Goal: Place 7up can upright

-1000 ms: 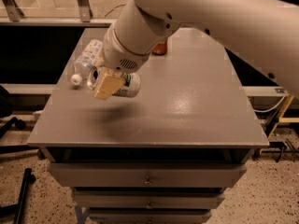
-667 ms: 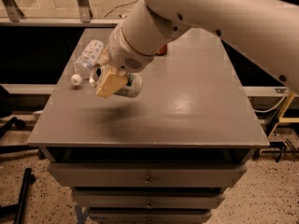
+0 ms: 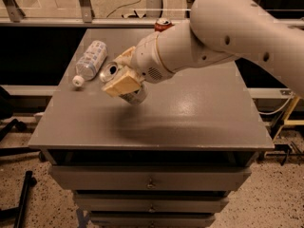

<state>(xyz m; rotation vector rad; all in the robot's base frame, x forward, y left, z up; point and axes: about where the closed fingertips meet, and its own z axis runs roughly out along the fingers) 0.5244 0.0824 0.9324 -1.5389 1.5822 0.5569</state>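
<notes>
The 7up can (image 3: 112, 73) is a silver can held tilted, its pull-tab top facing up and to the left. My gripper (image 3: 123, 80) is shut on it, with one tan finger pad (image 3: 122, 85) across its side. The can hangs a little above the left middle of the grey table (image 3: 190, 113). Its green and orange-red markings are hidden by the fingers and the wrist. The white arm reaches in from the upper right.
A clear plastic bottle (image 3: 90, 58) with a white cap lies on its side at the table's back left. A red cola can (image 3: 163, 24) stands at the back edge, partly behind the arm. Drawers sit below the table front.
The arm has swung lower and more level across the table. The can has tipped so its top shows more, staying in the gripper above the left middle.
</notes>
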